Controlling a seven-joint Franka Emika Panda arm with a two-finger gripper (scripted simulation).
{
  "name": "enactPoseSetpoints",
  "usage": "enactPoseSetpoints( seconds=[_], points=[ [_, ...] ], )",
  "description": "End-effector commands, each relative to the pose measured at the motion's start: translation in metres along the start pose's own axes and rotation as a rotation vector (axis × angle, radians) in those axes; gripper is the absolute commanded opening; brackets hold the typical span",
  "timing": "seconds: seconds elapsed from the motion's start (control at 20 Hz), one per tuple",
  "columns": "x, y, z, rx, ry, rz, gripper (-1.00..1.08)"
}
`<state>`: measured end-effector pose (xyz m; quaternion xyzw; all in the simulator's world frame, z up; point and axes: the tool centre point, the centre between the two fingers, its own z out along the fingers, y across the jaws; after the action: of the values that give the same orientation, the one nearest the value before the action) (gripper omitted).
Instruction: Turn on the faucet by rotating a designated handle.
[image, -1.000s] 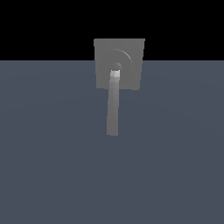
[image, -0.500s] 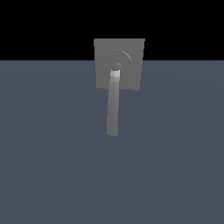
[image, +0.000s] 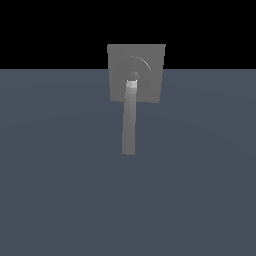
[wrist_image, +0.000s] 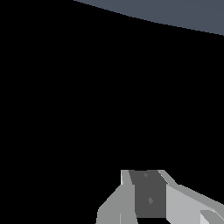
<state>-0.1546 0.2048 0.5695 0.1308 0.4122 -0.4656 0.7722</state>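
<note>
Grey handle (image: 129, 117) hangs straight off the faucet (image: 136, 73) hub but gripper (wrist_image: 148, 197) faces away w/ neither in wrist view, so direction from jaws unknown & can't tell if they're spread.

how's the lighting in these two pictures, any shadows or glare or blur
Exterior view: flat, dim render, sharp throughout; the handle is brightest near the hub, the faucet casts no visible shadow, no glare. Wrist view: mostly black, only a strip of blue-grey floor and the gripper lit.
</note>
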Motion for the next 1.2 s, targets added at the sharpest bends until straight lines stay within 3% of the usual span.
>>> enactPoseSetpoints(
  seconds=[0.0, 0.25, 0.55, 0.85, 1.15],
  points=[
    [0.010, 0.022, -0.016, -0.057, -0.076, -0.150, -1.00],
    [0.046, 0.065, -0.048, -0.161, -0.222, -0.464, -1.00],
    [0.112, 0.108, -0.085, -0.276, -0.390, -0.858, -1.00],
    [0.199, 0.134, -0.118, -0.389, -0.552, -1.264, -1.00],
    [0.301, 0.135, -0.145, -0.508, -0.712, -1.674, -1.00]
  ],
)
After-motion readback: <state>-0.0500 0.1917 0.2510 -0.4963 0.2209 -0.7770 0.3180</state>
